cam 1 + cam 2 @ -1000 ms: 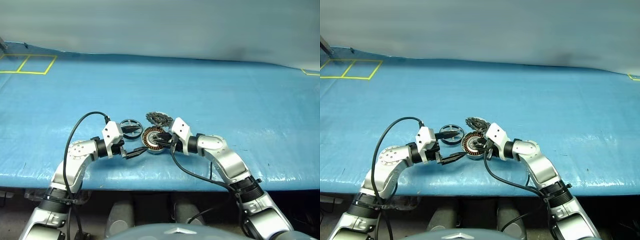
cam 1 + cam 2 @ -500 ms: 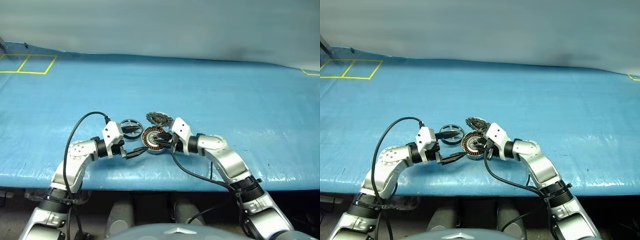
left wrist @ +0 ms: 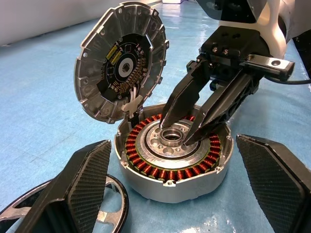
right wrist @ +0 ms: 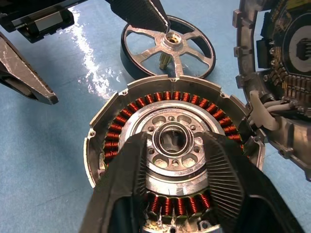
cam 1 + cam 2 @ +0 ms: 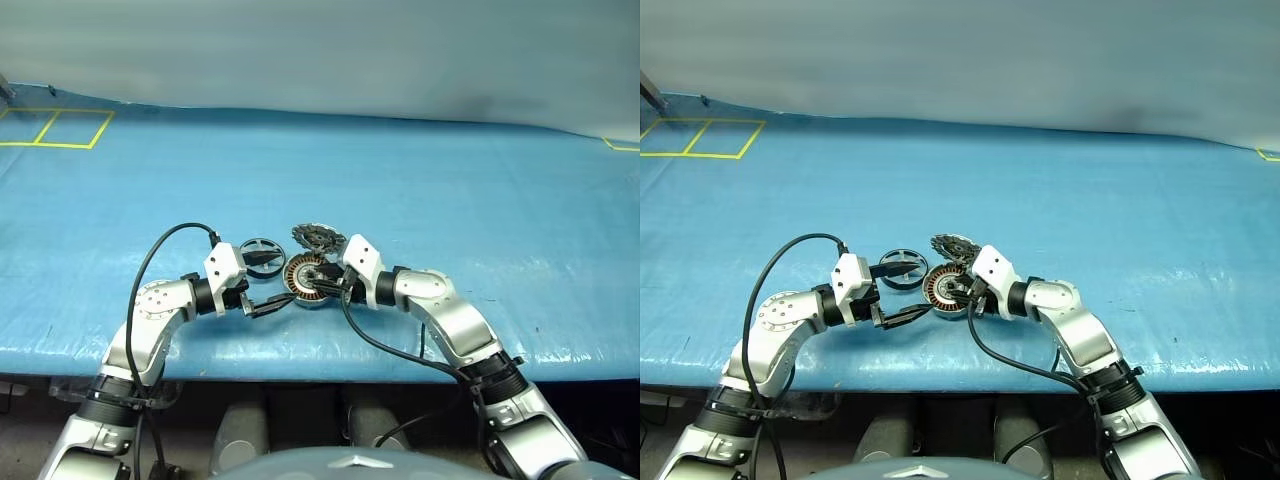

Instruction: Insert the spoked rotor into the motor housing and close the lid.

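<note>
Nothing's seated: spoked rotor [image 4: 167, 44] lies beside motor housing [image 3: 175, 158], lid [image 3: 121, 60] up, your left gripper [image 5: 275, 285] and right gripper [image 3: 181, 130] both have fingers apart.

Blue-covered table [image 5: 480, 200] bearing motor housing [image 5: 303, 281], spoked rotor [image 5: 261, 257], yellow tape lines [image 5: 55, 128].

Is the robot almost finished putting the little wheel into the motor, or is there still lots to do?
Lots left. Done: the lid stands open, tilted up beside the motor housing, so the copper windings show. In hand: nothing held; the right end effector has its tips at the housing's hub, and the left end effector is open. Left: the spoked rotor lies on the blue table beside the housing; it must go in, then the lid shuts.
</note>
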`<state>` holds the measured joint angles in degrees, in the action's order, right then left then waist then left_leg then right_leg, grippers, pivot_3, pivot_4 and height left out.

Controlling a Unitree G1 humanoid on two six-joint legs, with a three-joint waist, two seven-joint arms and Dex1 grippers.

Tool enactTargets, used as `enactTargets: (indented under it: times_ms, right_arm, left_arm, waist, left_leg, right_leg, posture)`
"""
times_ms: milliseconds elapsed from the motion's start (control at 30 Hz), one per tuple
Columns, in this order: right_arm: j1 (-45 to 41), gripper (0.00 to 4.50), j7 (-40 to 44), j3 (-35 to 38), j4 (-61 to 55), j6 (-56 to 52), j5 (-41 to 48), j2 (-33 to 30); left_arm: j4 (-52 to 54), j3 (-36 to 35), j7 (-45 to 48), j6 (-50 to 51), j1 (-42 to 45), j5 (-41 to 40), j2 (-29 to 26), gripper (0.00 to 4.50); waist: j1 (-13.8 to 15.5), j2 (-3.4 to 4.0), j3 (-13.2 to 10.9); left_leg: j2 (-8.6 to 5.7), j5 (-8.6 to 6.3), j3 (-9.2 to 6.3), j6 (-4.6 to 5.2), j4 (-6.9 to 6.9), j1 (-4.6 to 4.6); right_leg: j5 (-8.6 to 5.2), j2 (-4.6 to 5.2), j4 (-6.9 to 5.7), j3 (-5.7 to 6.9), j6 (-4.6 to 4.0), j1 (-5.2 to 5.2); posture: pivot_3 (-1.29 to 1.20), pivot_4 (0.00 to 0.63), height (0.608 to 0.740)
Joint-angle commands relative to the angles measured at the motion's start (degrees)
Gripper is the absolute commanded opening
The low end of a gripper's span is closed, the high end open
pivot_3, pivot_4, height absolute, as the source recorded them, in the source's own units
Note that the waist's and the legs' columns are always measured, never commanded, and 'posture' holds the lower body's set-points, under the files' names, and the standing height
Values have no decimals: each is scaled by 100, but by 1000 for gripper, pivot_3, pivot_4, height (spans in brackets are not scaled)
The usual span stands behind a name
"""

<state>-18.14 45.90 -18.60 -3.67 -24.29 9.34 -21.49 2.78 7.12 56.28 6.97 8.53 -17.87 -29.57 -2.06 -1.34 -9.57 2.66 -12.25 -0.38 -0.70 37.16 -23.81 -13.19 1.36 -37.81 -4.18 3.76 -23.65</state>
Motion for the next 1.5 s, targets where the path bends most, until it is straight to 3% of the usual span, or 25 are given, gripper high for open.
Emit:
enactTargets:
  times_ms: [33,400,500,667,1500]
  right_arm:
    - [-47,2119,-43,63,-195,51,-22,1]
    - [-122,2119,-100,262,-240,-31,337,296]
    - [-197,1531,-230,269,-42,1,262,368]
    - [-256,32,-233,191,107,1,231,388]
    - [-143,32,-157,-575,279,101,-753,23]
  left_arm:
    - [113,-65,-13,-116,65,35,-17,4500]
    - [73,-51,-3,-145,82,76,-2,4500]
    - [66,-65,3,-111,90,62,14,4500]
    - [68,-92,4,-98,87,62,5,4500]
    - [46,-115,-91,-147,75,123,17,4500]
  waist:
    - [0,0,0]
    - [-2,0,0]
    - [-2,1,-1]
    - [-1,1,-1]
    - [-1,1,4]
  left_leg:
    - [0,0,0,0,0,0]
    - [0,0,0,0,-2,-1]
    - [0,0,0,0,-1,-1]
    - [0,0,0,0,-2,-1]
    - [0,0,0,0,-2,6]
  right_leg:
    - [0,0,0,0,0,0]
    - [0,0,0,0,0,-1]
    - [0,0,0,0,0,-2]
    - [0,0,1,0,0,-2]
    - [-1,0,0,1,-1,4]
  posture:
    - [0,150,740]
    - [0,150,740]
    - [0,150,740]
    - [0,150,740]
    - [0,150,740]
